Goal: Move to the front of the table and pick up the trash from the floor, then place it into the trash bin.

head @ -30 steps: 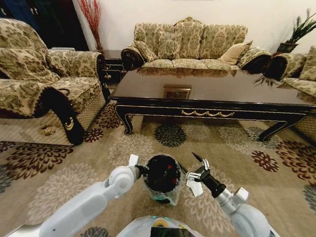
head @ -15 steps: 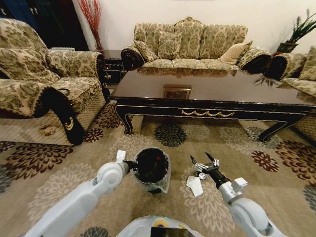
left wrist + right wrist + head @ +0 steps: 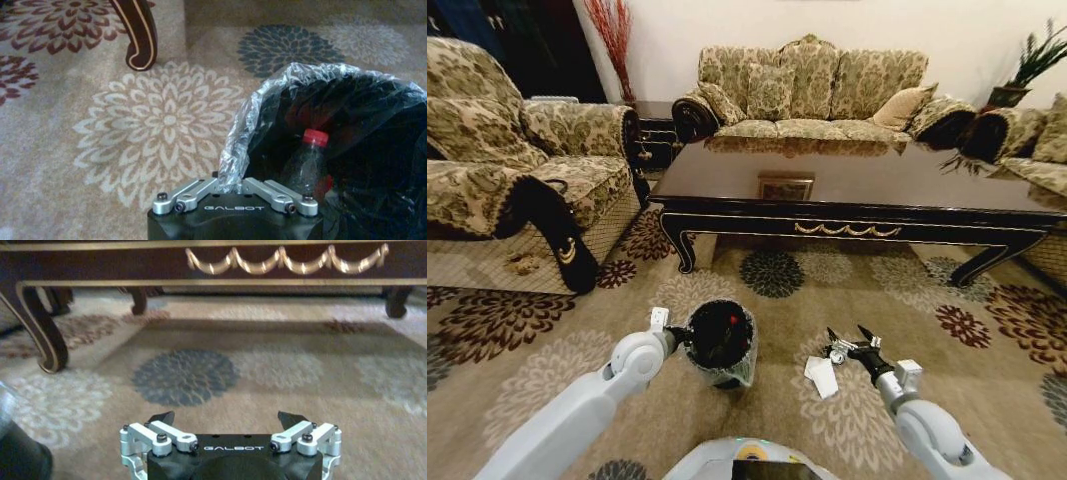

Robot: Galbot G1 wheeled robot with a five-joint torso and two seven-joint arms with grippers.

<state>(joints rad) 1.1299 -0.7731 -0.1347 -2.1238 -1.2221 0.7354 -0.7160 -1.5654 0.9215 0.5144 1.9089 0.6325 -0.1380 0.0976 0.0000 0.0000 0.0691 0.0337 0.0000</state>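
My left gripper [image 3: 679, 334] is shut on the rim and clear liner of the small black trash bin [image 3: 720, 345], which leans over the tan flowered floor [image 3: 557, 380]. In the left wrist view the left gripper [image 3: 231, 188] pinches the liner, and a clear bottle [image 3: 307, 159] with a red cap stands inside the trash bin [image 3: 373, 150]. A white folded paper [image 3: 821, 376] and a tiny round object [image 3: 837, 355] lie on the carpet to the bin's right. My right gripper [image 3: 847, 335] hangs open and empty just beyond them, facing the table [image 3: 847, 180]. The right gripper [image 3: 227, 418] holds nothing.
The long dark table's apron [image 3: 287, 260] and curved leg [image 3: 40, 340] stand ahead. A patterned armchair [image 3: 517, 170] is at the left and a sofa [image 3: 807, 90] behind the table. Open carpet [image 3: 987, 340] lies to the right.
My left arm has carried the bin to the left. The right gripper has come down to the right of the paper, which still lies on the carpet.
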